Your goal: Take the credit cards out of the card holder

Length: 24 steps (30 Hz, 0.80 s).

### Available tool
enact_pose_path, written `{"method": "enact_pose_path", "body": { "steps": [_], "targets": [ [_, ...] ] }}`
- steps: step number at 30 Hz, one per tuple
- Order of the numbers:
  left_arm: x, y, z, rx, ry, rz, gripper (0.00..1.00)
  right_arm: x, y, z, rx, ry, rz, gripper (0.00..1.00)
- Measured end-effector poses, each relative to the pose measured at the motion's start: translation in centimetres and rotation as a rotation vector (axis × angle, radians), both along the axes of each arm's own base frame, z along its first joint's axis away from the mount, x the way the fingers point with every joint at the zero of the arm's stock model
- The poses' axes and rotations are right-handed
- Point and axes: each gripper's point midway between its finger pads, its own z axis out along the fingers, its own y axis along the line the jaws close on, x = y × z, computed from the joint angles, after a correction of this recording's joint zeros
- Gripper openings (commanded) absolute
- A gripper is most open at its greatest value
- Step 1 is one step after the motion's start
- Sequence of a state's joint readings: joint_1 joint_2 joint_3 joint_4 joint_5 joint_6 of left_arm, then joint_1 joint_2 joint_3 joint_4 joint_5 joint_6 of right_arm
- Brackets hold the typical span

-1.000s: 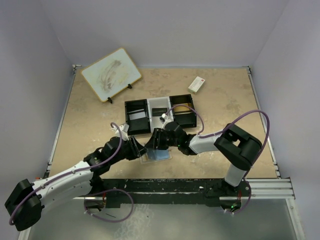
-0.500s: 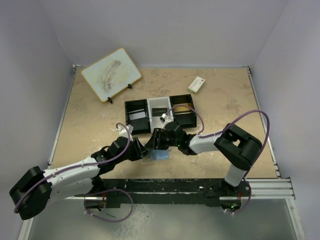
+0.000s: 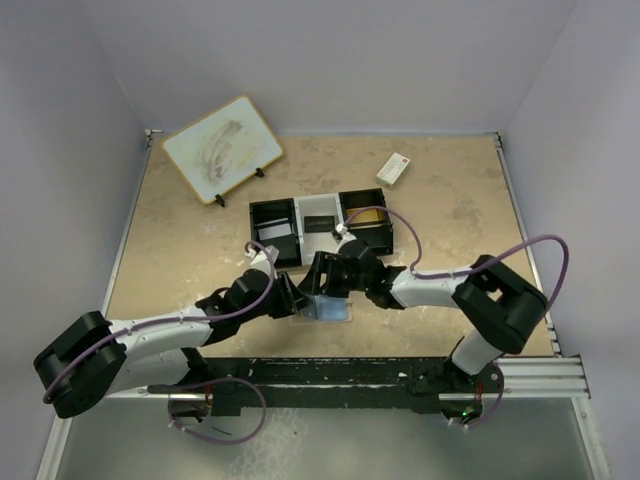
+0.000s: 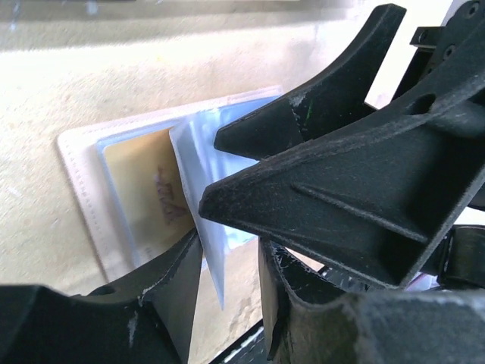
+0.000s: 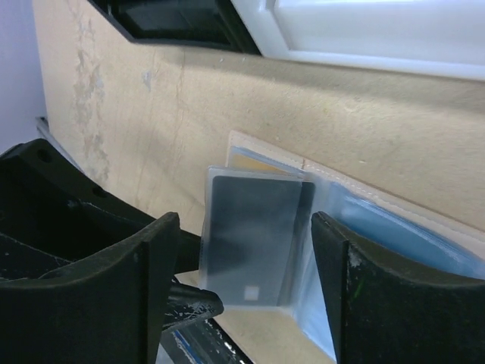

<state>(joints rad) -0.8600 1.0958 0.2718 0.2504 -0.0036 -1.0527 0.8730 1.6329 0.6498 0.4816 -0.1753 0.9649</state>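
Observation:
The card holder (image 3: 335, 312) lies open on the table, tan rim (image 4: 76, 163) outside and pale blue inside (image 5: 413, 239). One clear sleeve shows a gold card (image 4: 148, 193). Another sleeve stands up holding a dark card (image 5: 254, 235), between the wide-apart fingers of my open right gripper (image 5: 244, 224), untouched by either. In the left wrist view that raised sleeve (image 4: 198, 189) runs edge-on into the gap of my left gripper (image 4: 231, 250), close to one finger (image 4: 163, 303), with table showing beside it. Both grippers meet over the holder, left gripper (image 3: 295, 298) and right gripper (image 3: 325, 285).
A black-and-white three-compartment tray (image 3: 272, 212) sits just behind the holder, its white wall (image 5: 341, 30) near the right fingers. Farther back are a white box with a red mark (image 3: 393, 168) and a cream board on a stand (image 3: 222, 148). The rail (image 3: 330, 372) runs along the near edge.
My right gripper's jaws have spread wider around the raised sleeve. My left arm has reached further right, bringing its gripper up to the holder.

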Motion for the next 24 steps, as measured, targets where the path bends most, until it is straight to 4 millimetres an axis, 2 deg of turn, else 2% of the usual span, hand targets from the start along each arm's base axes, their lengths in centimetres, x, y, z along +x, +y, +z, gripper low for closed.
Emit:
{"method": "enact_pose_path", "body": {
  "steps": [5, 9, 12, 16, 18, 21, 24],
  "targets": [
    [0.8, -1.6, 1.2, -0.035, -0.021, -0.018, 0.34, 0.9, -1.9, 2.0, -0.040, -0.046, -0.067, 0.80],
    [0.9, -3.0, 0.9, -0.045, -0.013, -0.052, 0.35, 1.7, -3.6, 3.0, -0.072, -0.070, -0.128, 0.82],
    [0.5, -4.2, 0.7, -0.046, -0.010, -0.084, 0.38, 2.3, -5.6, 3.5, -0.123, -0.085, -0.198, 0.81],
    [0.4, -5.8, 1.0, -0.046, -0.014, -0.119, 0.40, 2.7, -8.8, 5.0, -0.139, -0.128, -0.285, 0.74],
    [0.3, -6.4, 1.0, -0.036, -0.021, -0.137, 0.43, 2.8, -9.7, 5.7, -0.128, -0.152, -0.306, 0.69],
    [0.1, -6.2, 1.1, -0.005, -0.028, -0.148, 0.44, 2.6, -10.0, 6.4, -0.106, -0.170, -0.303, 0.63],
    [0.3, -5.1, 2.0, 0.037, -0.056, -0.128, 0.45, 1.9, -9.5, 6.1, -0.085, -0.159, -0.259, 0.57]
  ]
}}
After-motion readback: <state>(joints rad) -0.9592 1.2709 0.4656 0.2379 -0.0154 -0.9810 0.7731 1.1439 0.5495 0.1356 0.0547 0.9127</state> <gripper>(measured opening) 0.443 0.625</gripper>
